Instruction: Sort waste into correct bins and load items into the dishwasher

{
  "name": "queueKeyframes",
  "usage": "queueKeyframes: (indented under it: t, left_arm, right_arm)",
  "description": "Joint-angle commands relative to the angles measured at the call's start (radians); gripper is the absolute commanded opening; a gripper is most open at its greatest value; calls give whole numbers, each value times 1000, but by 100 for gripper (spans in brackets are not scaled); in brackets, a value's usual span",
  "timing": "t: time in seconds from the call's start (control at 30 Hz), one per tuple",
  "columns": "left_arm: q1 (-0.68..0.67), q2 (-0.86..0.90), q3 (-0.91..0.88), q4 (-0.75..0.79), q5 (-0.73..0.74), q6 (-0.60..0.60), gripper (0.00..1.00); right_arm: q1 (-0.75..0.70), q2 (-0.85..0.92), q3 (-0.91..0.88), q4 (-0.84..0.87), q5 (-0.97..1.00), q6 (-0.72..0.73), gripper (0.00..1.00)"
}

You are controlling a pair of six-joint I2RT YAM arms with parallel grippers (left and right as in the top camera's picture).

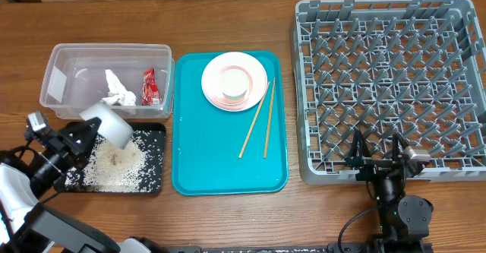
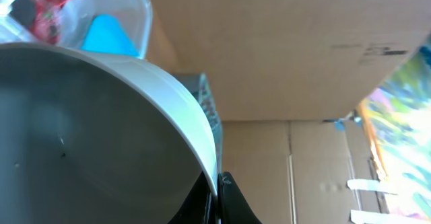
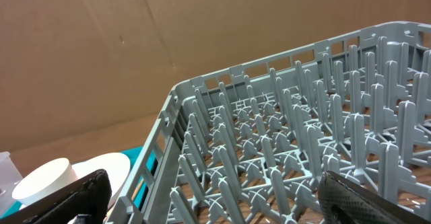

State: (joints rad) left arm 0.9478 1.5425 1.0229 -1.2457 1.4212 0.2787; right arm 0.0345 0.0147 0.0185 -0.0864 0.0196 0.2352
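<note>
Bench (image 1: 304,207): bare brown wood; cardboard wall (image 2: 269,49) behind.
L claw (image 1: 89,130): shut on rim of tilted grey-white bowl (image 1: 110,124).
Rice (image 1: 114,169): on black tray (image 1: 156,162), below L claw.
Clear tub (image 1: 57,78): just beyond L claw; tissue (image 1: 118,90), red wrapper (image 1: 149,86) inside.
R claw (image 1: 377,148): wide open, empty, at dish rack (image 1: 387,78) near edge.
Teal tray (image 1: 220,154): between claws; plate (image 1: 216,71), cup (image 1: 234,82), chopsticks (image 1: 258,120).

Overhead looks straight down; right wrist, low and close, shares the rack (image 1: 387,86).

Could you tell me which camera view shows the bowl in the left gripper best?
Overhead: the bowl shows whole, tipped over the black tray. The left wrist view shows only its inside, close up; the right wrist view misses it.
</note>
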Motion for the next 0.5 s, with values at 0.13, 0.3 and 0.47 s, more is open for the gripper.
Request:
queueKeyframes:
  t: [0.13, 0.3, 0.47]
  left_arm:
    - [-70, -13, 22, -94, -119, -25, 4]
    - [-179, -14, 114, -145, -124, -38, 4]
    - [-350, -14, 234, -111, -192, -167, 4]
  right_arm:
    - [5, -10, -10, 6, 11, -7, 100]
    - [5, -10, -10, 6, 11, -7, 100]
    - [5, -10, -10, 6, 11, -7, 100]
